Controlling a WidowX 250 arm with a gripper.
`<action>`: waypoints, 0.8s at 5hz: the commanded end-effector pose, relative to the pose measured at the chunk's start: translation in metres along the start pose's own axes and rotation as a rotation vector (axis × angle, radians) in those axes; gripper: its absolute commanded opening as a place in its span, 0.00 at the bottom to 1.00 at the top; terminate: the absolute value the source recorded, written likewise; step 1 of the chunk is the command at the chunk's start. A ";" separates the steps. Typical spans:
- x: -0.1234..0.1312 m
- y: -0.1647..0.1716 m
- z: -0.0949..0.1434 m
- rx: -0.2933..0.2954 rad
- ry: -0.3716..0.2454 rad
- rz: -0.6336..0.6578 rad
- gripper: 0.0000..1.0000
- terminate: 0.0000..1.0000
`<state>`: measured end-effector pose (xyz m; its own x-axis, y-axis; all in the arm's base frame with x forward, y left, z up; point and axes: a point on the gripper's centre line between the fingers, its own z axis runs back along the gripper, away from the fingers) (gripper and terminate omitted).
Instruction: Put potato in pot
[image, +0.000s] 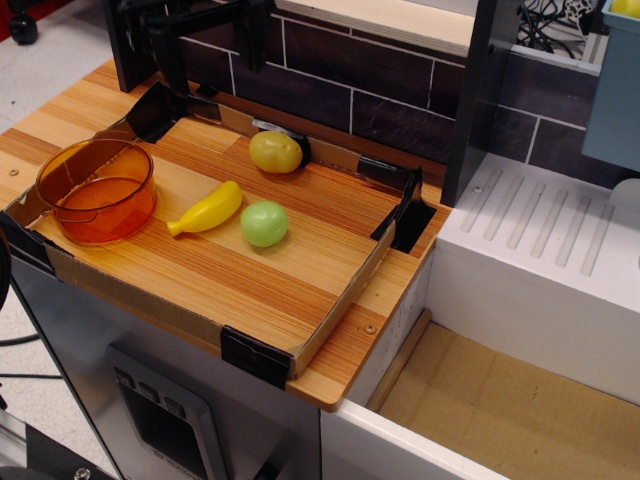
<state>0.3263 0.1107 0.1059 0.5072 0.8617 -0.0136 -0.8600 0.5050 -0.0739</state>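
The potato, dull mustard-yellow and lumpy, lies at the back of the wooden tray against the rear wall. The orange translucent pot stands empty at the tray's left end. My black gripper hangs at the top edge of the view, above and behind the tray's back left corner, up and to the left of the potato. Its two fingers stand wide apart with nothing between them. Its upper part is cut off by the frame.
A bright-yellow banana and a light-green ball lie mid-tray between pot and potato. The tray has low cardboard walls with black corners. A dark brick wall runs behind. A white sink drainboard lies to the right.
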 end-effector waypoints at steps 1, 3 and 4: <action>0.009 -0.016 0.013 -0.198 -0.124 0.257 1.00 0.00; 0.018 -0.029 0.000 -0.168 -0.128 0.334 1.00 0.00; 0.020 -0.033 -0.012 -0.121 -0.103 0.310 1.00 0.00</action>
<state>0.3531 0.1047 0.0751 0.2096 0.9776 0.0163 -0.9663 0.2097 -0.1490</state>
